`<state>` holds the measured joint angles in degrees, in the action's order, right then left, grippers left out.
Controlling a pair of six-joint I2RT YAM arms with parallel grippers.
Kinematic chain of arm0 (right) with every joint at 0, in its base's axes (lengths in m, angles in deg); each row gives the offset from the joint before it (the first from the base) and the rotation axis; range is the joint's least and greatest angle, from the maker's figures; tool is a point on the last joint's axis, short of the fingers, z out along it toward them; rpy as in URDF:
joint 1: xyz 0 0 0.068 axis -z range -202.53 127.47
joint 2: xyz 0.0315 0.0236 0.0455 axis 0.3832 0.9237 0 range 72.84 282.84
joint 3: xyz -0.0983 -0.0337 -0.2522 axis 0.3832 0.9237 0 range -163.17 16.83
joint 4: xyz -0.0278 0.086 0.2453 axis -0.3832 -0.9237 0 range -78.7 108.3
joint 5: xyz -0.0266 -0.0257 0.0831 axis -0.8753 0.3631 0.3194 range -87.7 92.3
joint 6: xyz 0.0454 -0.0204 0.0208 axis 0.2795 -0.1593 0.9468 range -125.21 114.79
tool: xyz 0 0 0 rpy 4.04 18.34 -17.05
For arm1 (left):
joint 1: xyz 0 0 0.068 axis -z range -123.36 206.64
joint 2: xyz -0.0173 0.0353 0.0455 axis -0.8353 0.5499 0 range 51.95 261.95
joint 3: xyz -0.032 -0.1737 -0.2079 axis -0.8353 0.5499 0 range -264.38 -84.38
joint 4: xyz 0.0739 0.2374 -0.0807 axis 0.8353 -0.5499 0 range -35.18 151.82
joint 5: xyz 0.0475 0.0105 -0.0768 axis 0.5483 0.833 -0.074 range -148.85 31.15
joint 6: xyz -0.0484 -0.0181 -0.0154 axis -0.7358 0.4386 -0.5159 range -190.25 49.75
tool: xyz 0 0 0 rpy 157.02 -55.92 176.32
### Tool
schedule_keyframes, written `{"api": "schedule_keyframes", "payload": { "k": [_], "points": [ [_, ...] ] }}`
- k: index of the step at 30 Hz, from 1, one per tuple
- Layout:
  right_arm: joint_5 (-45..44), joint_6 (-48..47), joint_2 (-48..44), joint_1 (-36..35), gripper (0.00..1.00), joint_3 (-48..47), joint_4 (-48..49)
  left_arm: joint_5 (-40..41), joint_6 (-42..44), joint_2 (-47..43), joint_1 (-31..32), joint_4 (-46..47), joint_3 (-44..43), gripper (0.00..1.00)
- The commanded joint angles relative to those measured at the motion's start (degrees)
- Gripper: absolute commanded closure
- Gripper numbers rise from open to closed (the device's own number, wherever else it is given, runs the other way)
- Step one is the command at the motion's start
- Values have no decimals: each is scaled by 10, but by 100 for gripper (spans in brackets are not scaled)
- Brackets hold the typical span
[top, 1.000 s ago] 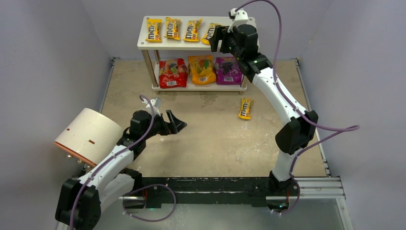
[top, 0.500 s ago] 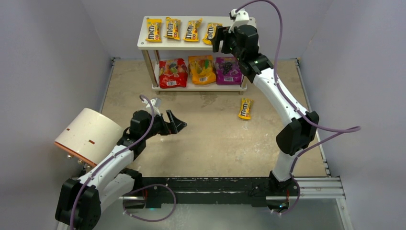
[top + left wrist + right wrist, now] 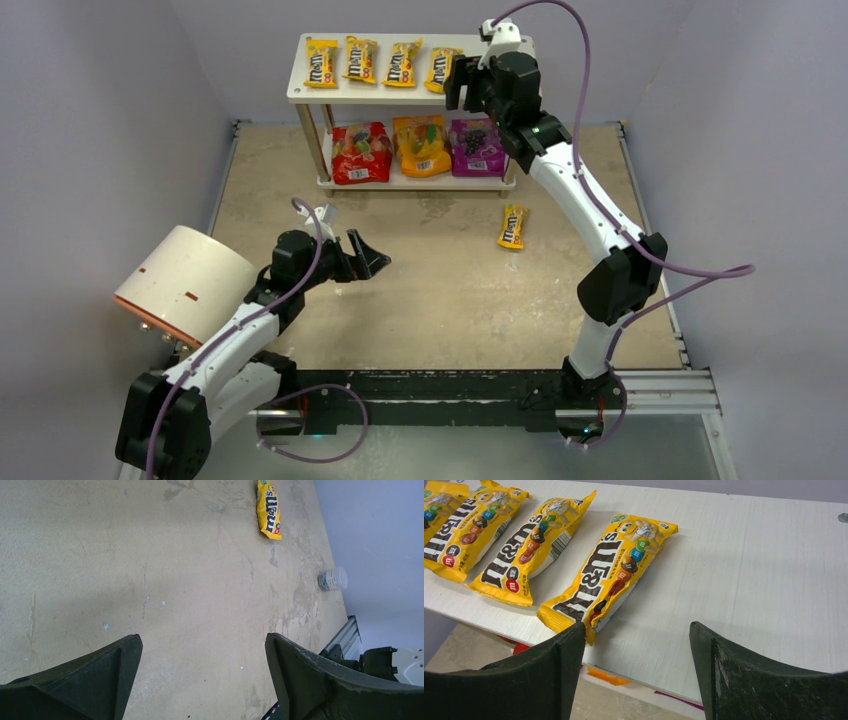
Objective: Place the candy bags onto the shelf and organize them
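Hovering above the right end of the upper board, the right gripper [image 3: 455,84] has its black, matte fingers spread wide with nothing between them. The board belongs to the small two-tier shelf of white boards on four silver metal posts [image 3: 400,96], which stands at the middle of the table's [image 3: 450,300] far edge.

Four narrow yellow M&M's packets [image 3: 382,62] lie flat on that upper board, side by side with their long sides parallel. Set that way, the row leaves bare white board at the right end, seemingly room for one more. The nearest of them, the fourth yellow packet [image 3: 609,575], is a crinkly, glossy film wrapper just left of the open jaws and slightly skewed.

On the lower board the glossy red pouch [image 3: 361,153], the orange pouch [image 3: 422,146] and the purple pouch [image 3: 477,147] lean in a row. The bulkier bags are down there.

A fifth yellow packet [image 3: 512,226] lies flat on the rough, stained beige table, just in front of the shelf's right end. It is likely the last piece to shelve.

The left gripper [image 3: 368,255] hangs low over the table toward the left edge, fingers fully apart and empty, beside a white-and-orange cylinder [image 3: 185,283].
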<state>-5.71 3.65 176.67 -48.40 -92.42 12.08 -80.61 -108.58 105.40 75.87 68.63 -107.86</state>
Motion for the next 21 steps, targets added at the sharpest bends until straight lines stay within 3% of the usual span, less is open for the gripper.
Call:
{"api": "schedule_keyframes", "payload": {
  "k": [1,13,17,21],
  "points": [
    [-12,-11,-31,1,22,7,-8,-7,5,-9,1,25,8,0],
    [62,-35,-99,1,20,27,-12,-6,6,-13,1,22,5,0],
    [76,-32,-191,1,15,139,16,-3,8,-21,1,15,4,0],
    [35,-27,-328,1,12,293,58,3,13,-21,1,3,-4,0]
  ]
}}
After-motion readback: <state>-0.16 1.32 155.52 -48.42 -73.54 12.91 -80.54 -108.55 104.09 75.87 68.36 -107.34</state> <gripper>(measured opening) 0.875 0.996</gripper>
